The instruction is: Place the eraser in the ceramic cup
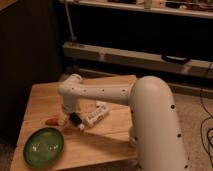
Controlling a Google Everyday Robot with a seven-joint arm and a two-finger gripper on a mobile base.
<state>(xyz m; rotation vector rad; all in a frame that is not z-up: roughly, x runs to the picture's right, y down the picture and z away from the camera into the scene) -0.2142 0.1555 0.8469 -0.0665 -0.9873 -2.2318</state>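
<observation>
My gripper [70,118] hangs from the white arm over the left middle of the wooden table [115,82], between the red-orange thing and the white bottle. A small black block, the eraser [75,119], shows right at the gripper's tip, low over the table. I cannot tell whether it is held or lying there. The ceramic cup is hidden behind the arm's thick white link [150,125] at the table's right front.
A green plate [44,146] sits at the front left corner. A red-orange elongated thing [51,121] lies just left of the gripper. A white labelled bottle [97,116] lies on its side to the right, with a flat white piece [101,104] behind it.
</observation>
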